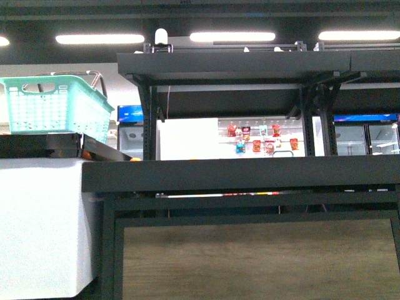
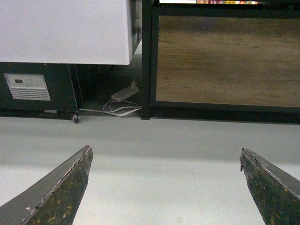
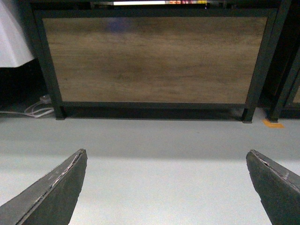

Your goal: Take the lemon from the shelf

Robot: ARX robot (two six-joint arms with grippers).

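Observation:
The black metal shelf fills the front view, its broad dark decks seen edge-on from below, with a wood panel under the lower deck. The lemon is out of view. Neither arm shows in the front view. My left gripper is open over the pale floor, facing the shelf's base. My right gripper is likewise open above the floor, in front of the wood panel of the shelf. Nothing lies between either pair of fingers.
A teal plastic basket sits on a dark stand at the left, above a white-draped counter. A power strip and white cables lie on the floor beside the shelf leg. Drinks fridges stand far behind.

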